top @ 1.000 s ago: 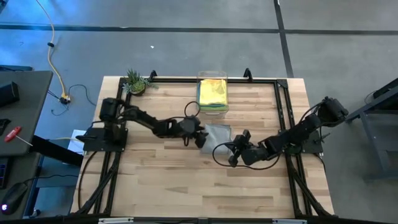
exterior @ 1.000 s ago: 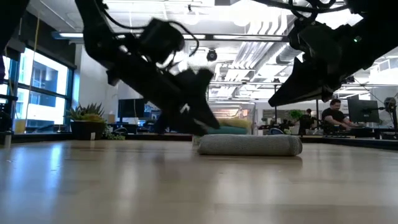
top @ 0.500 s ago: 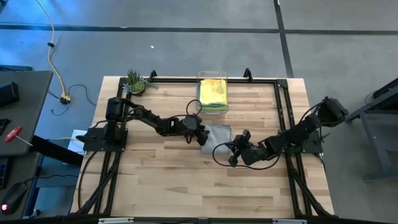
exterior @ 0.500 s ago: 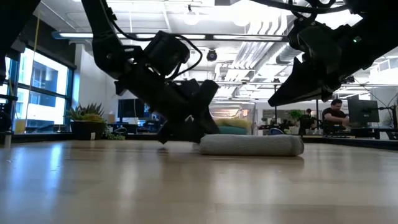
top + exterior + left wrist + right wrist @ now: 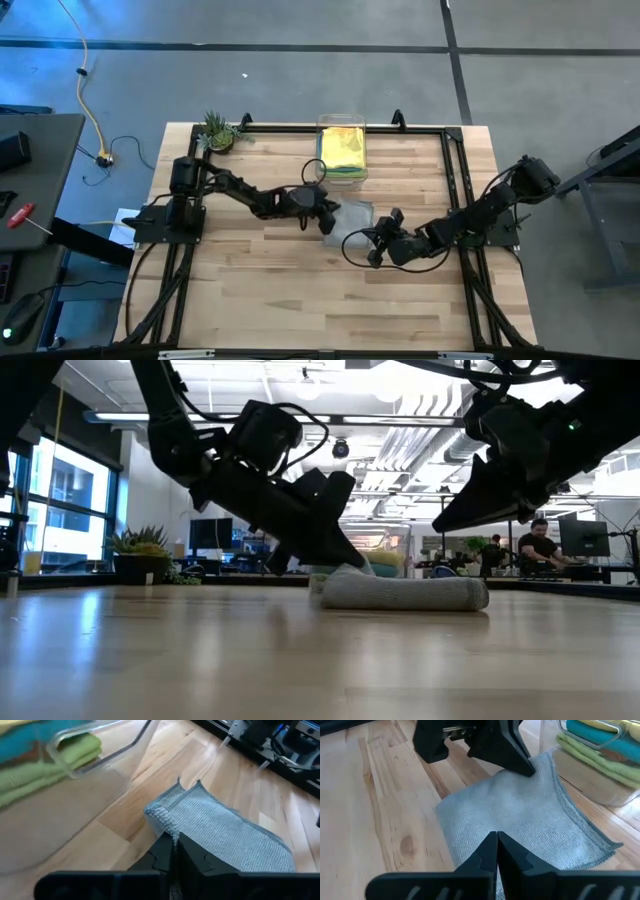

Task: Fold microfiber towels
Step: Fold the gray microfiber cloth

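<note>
Near the middle of the table [image 5: 250, 290], the right tool [image 5: 375, 245] hangs just off the near-right edge of the grey towel [image 5: 350, 218], lifted clear of the wood in the low view. Its fingers meet tip to tip in the right wrist view and hold nothing; the cloth lies just ahead of them, spread and unpinched.

The grey towel sits near the middle of the table, already doubled over into a thick pad. In the low view it reads as a low roll with rounded ends, its long axis running across the table from one arm toward the other.

The left tool [image 5: 327, 212] is at the towel's left end. Its fingers are closed on a corner there, and the left wrist view shows the bunched edge pinched up between the tips, with the rest of the cloth stretching away from it toward the right arm. So the left arm is the one in contact, and any further fold would likely carry that end along the long axis toward the right tool.

Farther back stands the clear bin [image 5: 342, 150], holding folded towels [image 5: 342, 148] in yellow, teal and lime green.

No brand, label or writing can be read anywhere
</note>
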Robot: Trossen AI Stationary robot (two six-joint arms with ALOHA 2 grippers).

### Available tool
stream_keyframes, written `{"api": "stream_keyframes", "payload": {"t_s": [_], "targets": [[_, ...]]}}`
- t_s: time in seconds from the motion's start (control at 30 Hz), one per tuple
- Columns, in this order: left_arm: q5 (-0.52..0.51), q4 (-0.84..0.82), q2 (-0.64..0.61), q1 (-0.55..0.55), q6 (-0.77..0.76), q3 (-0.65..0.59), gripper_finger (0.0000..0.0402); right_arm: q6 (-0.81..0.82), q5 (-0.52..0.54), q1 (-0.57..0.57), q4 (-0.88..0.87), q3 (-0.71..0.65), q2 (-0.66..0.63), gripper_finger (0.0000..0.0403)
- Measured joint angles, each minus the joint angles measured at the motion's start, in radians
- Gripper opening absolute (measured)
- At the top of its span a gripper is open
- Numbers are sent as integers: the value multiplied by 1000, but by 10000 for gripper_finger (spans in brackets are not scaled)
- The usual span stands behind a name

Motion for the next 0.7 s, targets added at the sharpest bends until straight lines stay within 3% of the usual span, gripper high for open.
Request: {"api": "stream_keyframes", "payload": {"t_s": [0.3, 0.57, 0.7], "targets": [[18, -30, -17, -20, 24, -1, 15, 7, 0, 0, -11, 0, 0, 0], [-2, -80, -17, -128, 13, -1, 7, 8, -9, 0, -16, 0, 0, 0], [-23, -91, -17, -154, -18, -1, 21, 7, -22, 0, -19, 0, 0, 0]]}}
